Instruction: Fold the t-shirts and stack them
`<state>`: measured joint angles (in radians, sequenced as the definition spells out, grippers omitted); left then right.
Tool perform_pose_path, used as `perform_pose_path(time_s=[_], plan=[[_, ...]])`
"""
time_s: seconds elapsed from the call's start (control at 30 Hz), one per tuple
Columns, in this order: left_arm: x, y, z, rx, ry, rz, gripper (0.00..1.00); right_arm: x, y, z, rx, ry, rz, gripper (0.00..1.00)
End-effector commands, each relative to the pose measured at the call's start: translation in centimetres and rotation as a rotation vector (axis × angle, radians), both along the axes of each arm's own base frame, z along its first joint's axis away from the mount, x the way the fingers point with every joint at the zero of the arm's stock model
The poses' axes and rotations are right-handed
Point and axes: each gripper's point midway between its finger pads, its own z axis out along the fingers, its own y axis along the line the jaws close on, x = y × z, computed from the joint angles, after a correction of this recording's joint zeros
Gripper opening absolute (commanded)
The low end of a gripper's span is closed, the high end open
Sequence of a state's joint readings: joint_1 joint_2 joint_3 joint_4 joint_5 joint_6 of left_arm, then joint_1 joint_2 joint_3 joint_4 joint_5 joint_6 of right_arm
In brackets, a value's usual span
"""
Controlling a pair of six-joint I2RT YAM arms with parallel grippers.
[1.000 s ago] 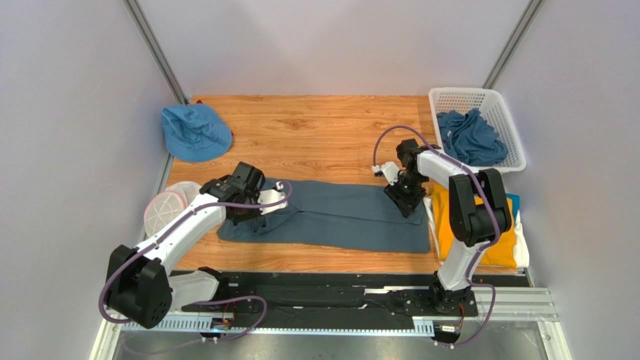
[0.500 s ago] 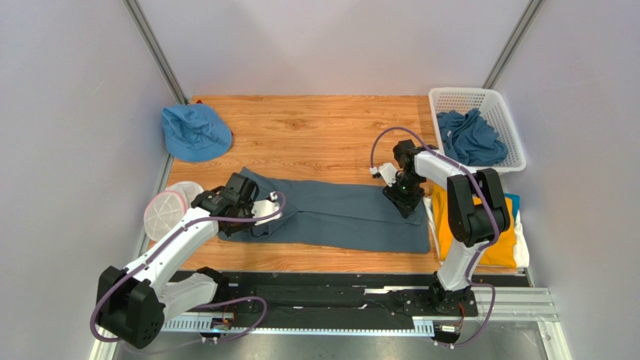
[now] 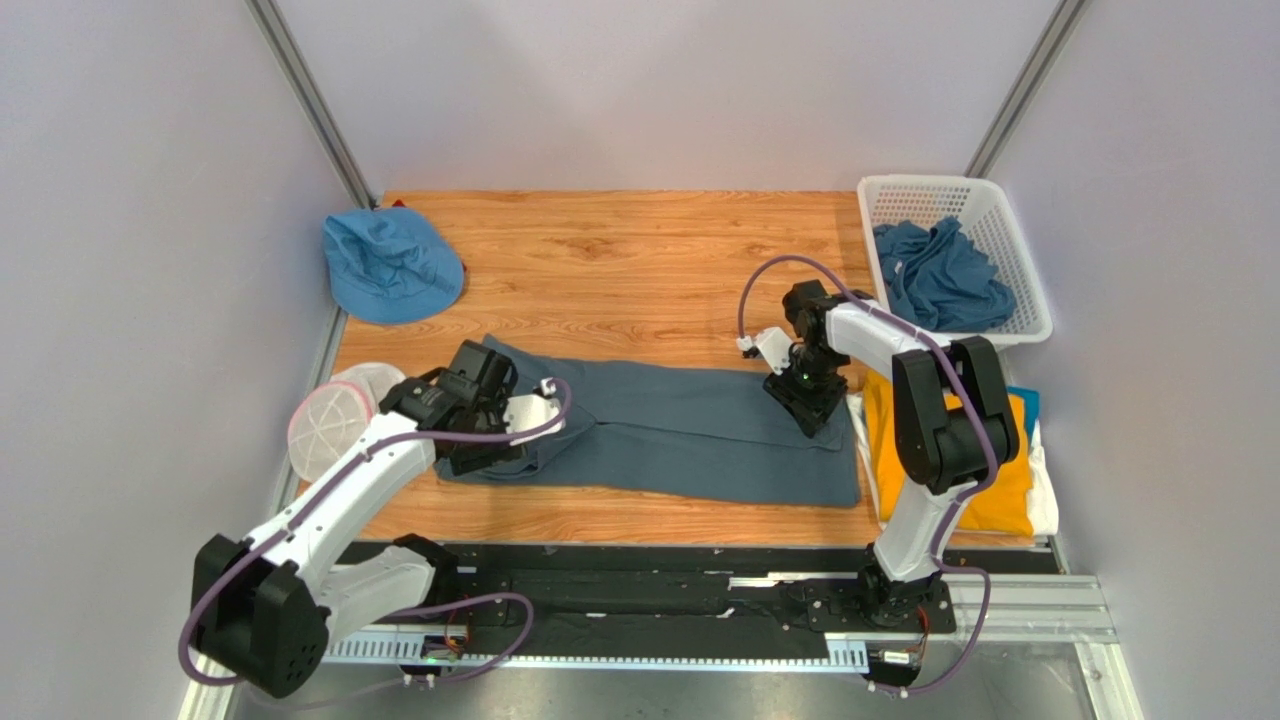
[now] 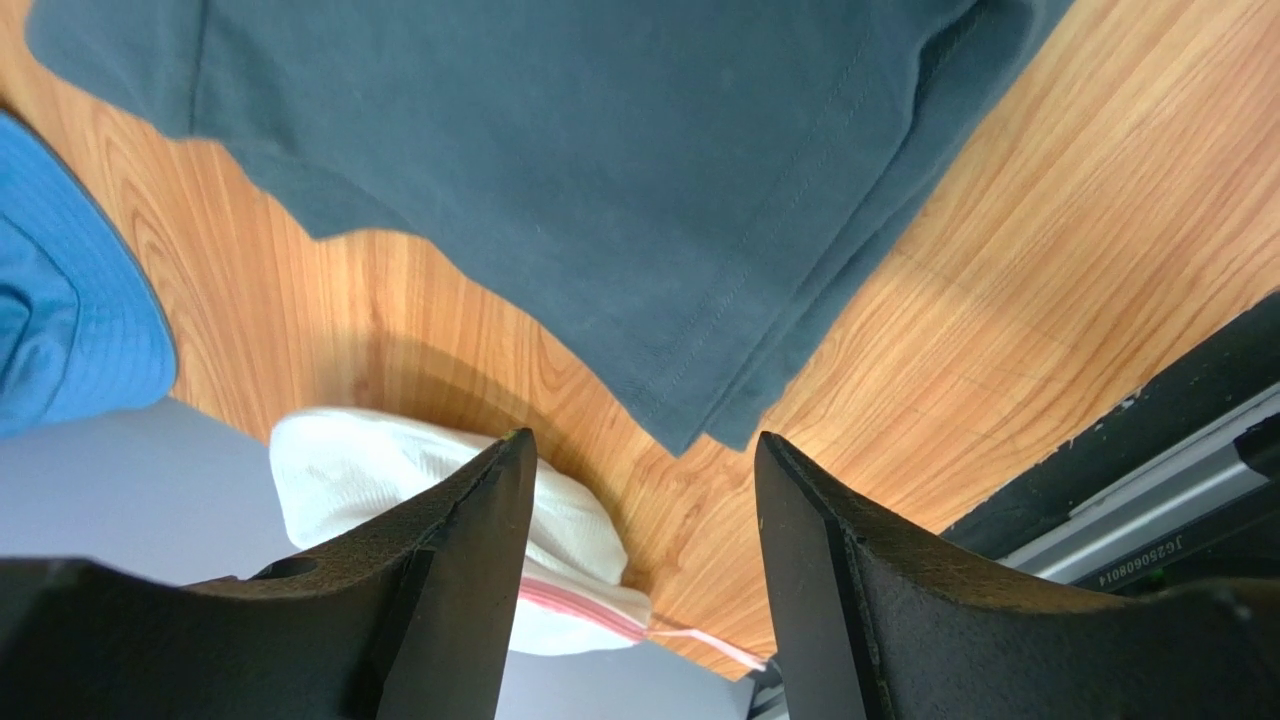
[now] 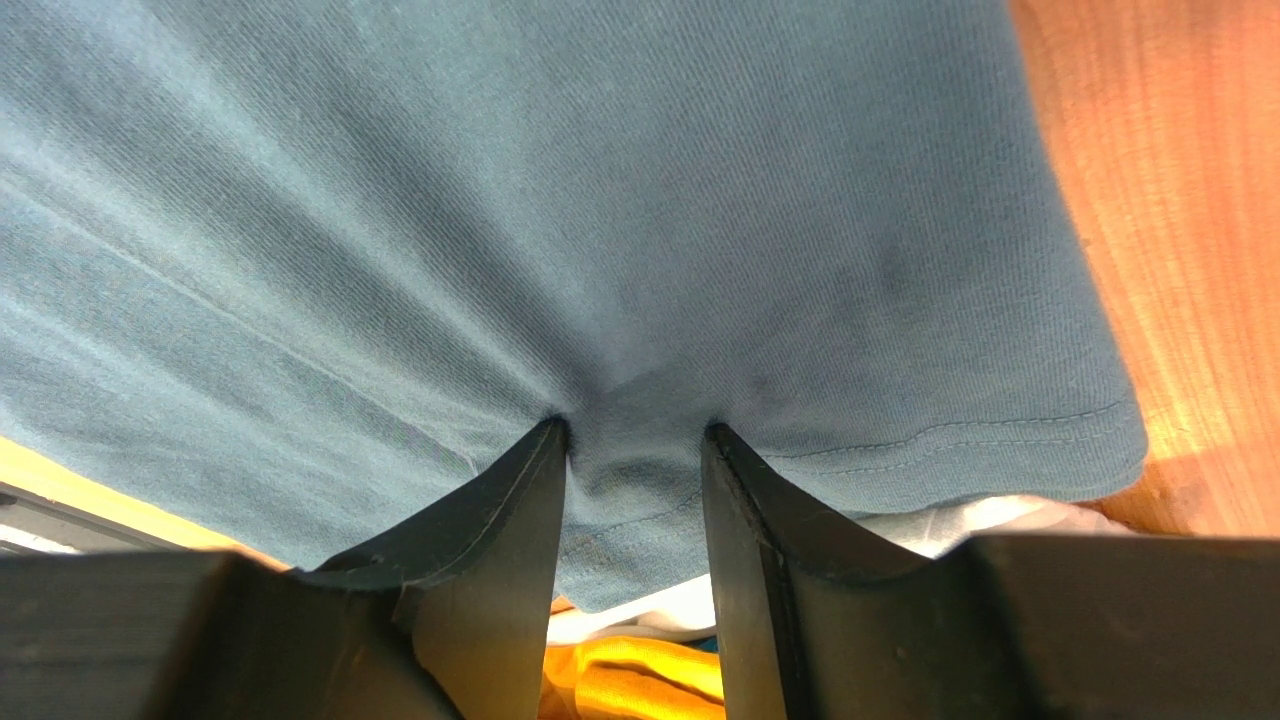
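Setting: wooden table (image 3: 631, 255) closed in by pale lilac walls (image 3: 676, 75), with both arm bases on a black rail (image 3: 661, 593) at the near edge.

Shirt in work: slate-blue t-shirt (image 3: 676, 428) lies flat across the middle of the table as a long band running left to right. Its right end reaches the pile at the right edge.

Left gripper: left gripper (image 3: 484, 438) hangs over the left end of that band. In the left wrist view its jaws (image 4: 643, 450) stand well apart with nothing between them. The shirt's corner (image 4: 706, 405) lies loose on the wood below.

Right gripper: right gripper (image 3: 812, 405) is down on the band's right end. In the right wrist view its jaws (image 5: 634, 435) are partly closed, with a pucker of the cloth caught between the tips and creases running out from them.

Pile: mustard-yellow t-shirt (image 3: 1010, 495) lies at the right edge on top of a white t-shirt (image 3: 1047, 507). A strip of a bright blue t-shirt (image 3: 1026, 402) shows at the pile's far side.

Basket: white basket (image 3: 939, 191) at the far right corner holds crumpled basket shirts (image 3: 939, 278), dark slate-blue.

Far left: blue hat (image 3: 388, 263) lies at the far left corner.

Near left: round white pouch (image 3: 331, 420) with pink edging sits at the left edge, just beside the left arm.
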<state>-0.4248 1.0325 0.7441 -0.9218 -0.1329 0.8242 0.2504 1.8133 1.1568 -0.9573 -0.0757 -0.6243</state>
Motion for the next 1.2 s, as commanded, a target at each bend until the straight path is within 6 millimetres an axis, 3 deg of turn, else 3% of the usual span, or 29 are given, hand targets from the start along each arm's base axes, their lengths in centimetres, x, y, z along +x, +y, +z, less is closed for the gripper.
perform_pose_path(time_s=[0.0, 0.2, 0.4, 0.7, 0.8, 1.07, 1.17], plan=[[3.4, -3.3, 1.5, -0.117, -0.027, -0.012, 0.64, -0.7, 0.6, -0.2, 0.003, 0.032, -0.014, 0.42], [6.4, -6.1, 0.0, -0.159, 0.055, -0.018, 0.65, -0.8, 0.5, 0.2, -0.002, 0.022, -0.011, 0.44], [7.2, -7.2, -1.8, -0.161, 0.102, -0.028, 0.65, -1.3, -0.1, 0.4, -0.025, 0.009, 0.000, 0.45], [5.9, -10.9, -2.5, -0.173, 0.145, -0.089, 0.65, -1.1, 0.2, 1.2, -0.011, -0.001, -0.005, 0.44], [4.7, -12.4, -2.8, -0.174, 0.168, -0.124, 0.65, -1.2, 0.0, 1.6, -0.014, -0.013, -0.004, 0.45], [2.2, -13.8, -2.3, -0.193, 0.197, -0.146, 0.64, -0.8, 0.3, 2.7, 0.006, -0.051, -0.014, 0.47], [2.1, -13.9, -1.1, -0.202, 0.159, -0.144, 0.64, -0.5, 0.8, 3.7, 0.029, -0.065, -0.018, 0.55]])
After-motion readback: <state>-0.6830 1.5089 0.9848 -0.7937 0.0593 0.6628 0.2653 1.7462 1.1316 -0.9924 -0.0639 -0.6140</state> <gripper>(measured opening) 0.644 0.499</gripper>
